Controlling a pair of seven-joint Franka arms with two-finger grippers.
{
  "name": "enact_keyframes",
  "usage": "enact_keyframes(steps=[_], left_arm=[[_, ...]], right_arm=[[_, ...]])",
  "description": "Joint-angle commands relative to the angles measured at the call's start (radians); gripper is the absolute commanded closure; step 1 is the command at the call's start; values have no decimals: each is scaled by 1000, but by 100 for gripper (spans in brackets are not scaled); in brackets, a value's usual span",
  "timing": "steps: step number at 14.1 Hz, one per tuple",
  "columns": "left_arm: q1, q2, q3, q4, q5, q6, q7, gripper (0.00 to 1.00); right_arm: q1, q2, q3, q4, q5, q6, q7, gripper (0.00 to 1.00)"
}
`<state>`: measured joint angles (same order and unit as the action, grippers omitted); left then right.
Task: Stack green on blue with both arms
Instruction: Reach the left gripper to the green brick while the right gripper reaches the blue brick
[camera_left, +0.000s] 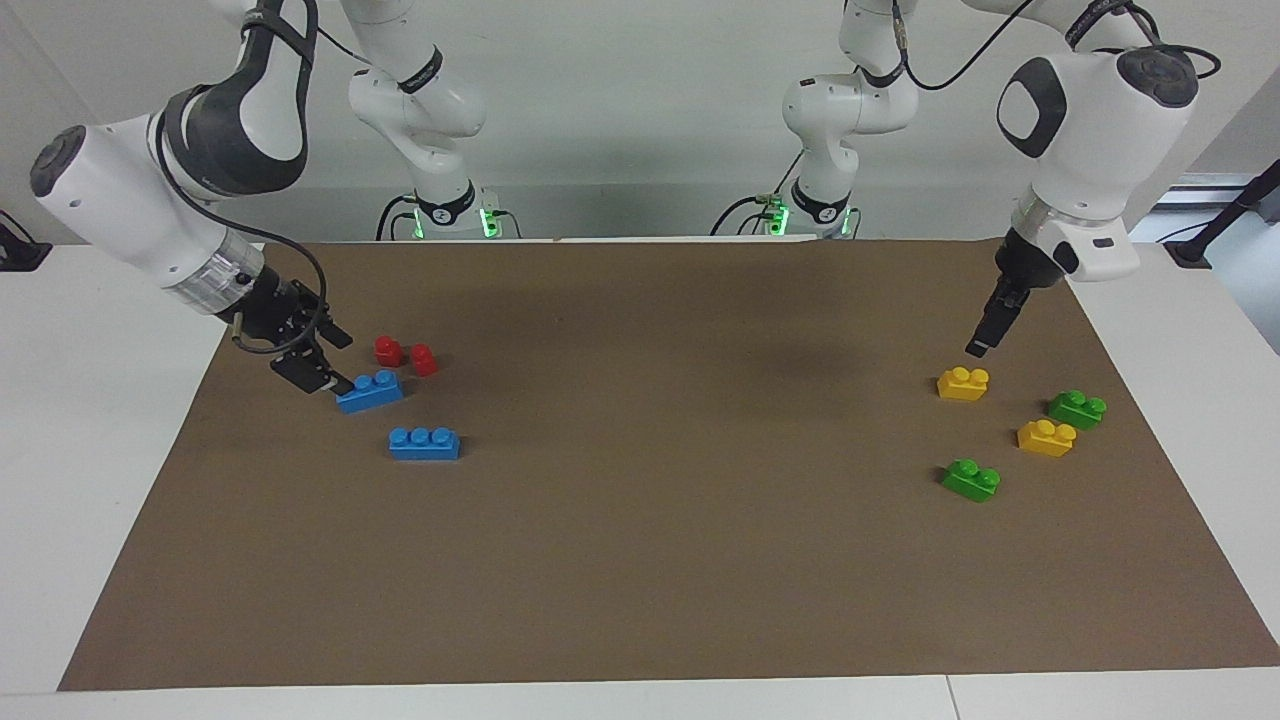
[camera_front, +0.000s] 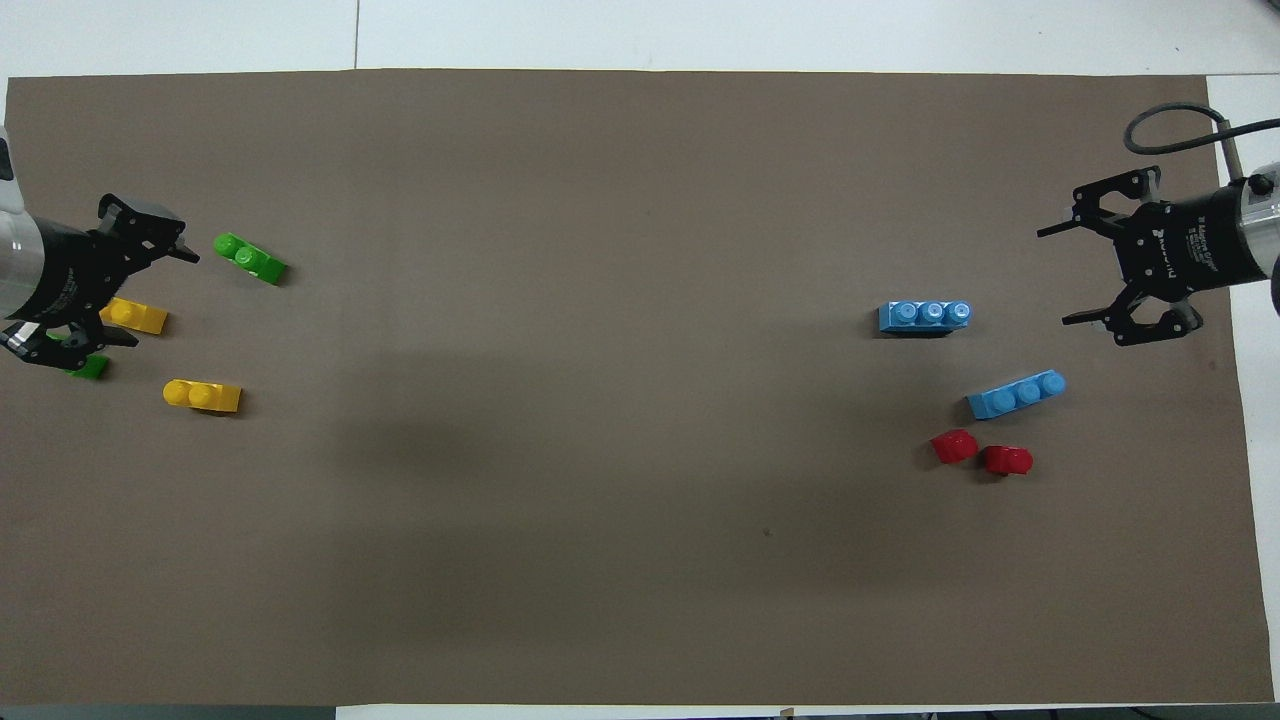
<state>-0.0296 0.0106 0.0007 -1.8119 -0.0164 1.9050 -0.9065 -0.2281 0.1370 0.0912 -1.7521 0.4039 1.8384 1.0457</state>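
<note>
Two blue three-stud bricks lie toward the right arm's end of the table: one (camera_left: 370, 390) (camera_front: 1015, 394) nearer the robots, the other (camera_left: 424, 442) (camera_front: 925, 316) farther. My right gripper (camera_left: 335, 362) (camera_front: 1052, 277) is open and empty, raised off to the side of the blue bricks. Two green bricks lie toward the left arm's end: one (camera_left: 971, 480) (camera_front: 250, 259) farthest from the robots, one (camera_left: 1077, 408) (camera_front: 88, 367) partly covered by the gripper in the overhead view. My left gripper (camera_left: 982, 340) (camera_front: 155, 296) is open and empty, raised over the yellow bricks.
Two yellow two-stud bricks (camera_left: 963, 383) (camera_left: 1046, 438) lie among the green ones. Two small red pieces (camera_left: 388, 350) (camera_left: 424, 359) sit beside the nearer blue brick, closer to the robots. A brown mat (camera_left: 640, 520) covers the table.
</note>
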Motion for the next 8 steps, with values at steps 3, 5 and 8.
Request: enact_keyframes(steps=[3, 5, 8], left_arm=[[42, 119, -2, 5, -31, 118, -60, 0], [49, 162, -2, 14, -50, 170, -63, 0], [62, 238, 1, 46, -50, 218, -61, 0]], right_arm=[[0, 32, 7, -59, 55, 99, 48, 8], [1, 50, 7, -70, 55, 107, 50, 8], [0, 58, 7, -125, 59, 168, 50, 8]])
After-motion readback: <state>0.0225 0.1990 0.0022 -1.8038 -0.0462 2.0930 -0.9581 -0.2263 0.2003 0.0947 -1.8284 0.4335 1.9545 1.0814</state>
